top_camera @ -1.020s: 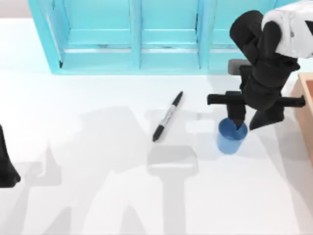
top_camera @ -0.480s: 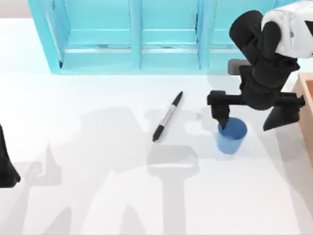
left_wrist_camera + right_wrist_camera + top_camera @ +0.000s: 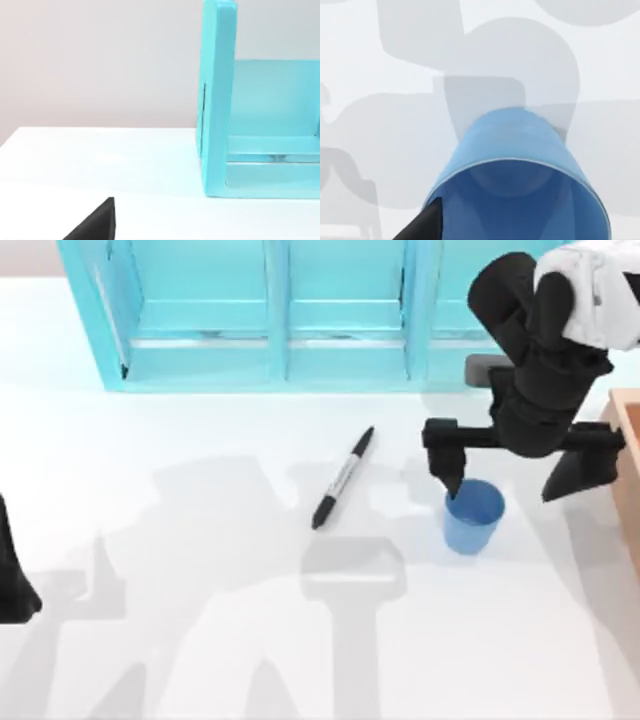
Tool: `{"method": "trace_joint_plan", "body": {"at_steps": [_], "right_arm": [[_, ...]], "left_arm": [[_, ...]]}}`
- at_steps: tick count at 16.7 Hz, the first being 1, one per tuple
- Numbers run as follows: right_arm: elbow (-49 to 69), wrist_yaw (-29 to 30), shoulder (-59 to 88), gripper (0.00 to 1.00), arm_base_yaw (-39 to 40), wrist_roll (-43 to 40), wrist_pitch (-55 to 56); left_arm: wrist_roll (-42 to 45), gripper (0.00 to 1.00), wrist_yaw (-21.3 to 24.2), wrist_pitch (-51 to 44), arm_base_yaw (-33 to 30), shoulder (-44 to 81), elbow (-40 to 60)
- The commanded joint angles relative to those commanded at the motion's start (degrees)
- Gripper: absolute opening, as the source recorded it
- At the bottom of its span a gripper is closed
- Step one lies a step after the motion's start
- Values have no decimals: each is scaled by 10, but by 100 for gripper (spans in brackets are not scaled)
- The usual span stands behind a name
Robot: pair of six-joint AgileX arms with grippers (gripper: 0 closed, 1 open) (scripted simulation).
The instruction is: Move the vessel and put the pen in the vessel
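Note:
The vessel, a small translucent blue cup, stands upright on the white table right of centre; its rim and inside show close up in the right wrist view. My right gripper hangs just above it, open. One finger is over the cup's back left rim and the other is well off to the right. The pen, a slim black marker with a pale label, lies slanted on the table left of the cup. My left gripper is parked at the table's left edge; one fingertip shows.
A big turquoise shelf unit runs along the back of the table, its end wall in the left wrist view. A tan wooden box sits at the right edge, close to my right gripper's outer finger.
My right gripper's fingers have spread apart and let go of the cup, then lifted slightly. The cup stays put. Pen and left arm have not moved.

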Motion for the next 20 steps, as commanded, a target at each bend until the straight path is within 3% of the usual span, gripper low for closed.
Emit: {"method": "trace_joint_plan", "body": {"at_steps": [11,17,20], "right_arm": [[313,1,-1,100,-5,-2,-312],[323,1,0,100,-3,0,-321],[324,-4,25,100,0,39,-294]], "left_arm": [[0,100,0,0,0,0,0],[0,100,0,0,0,0,0],[0,100,0,0,0,0,0]]}}
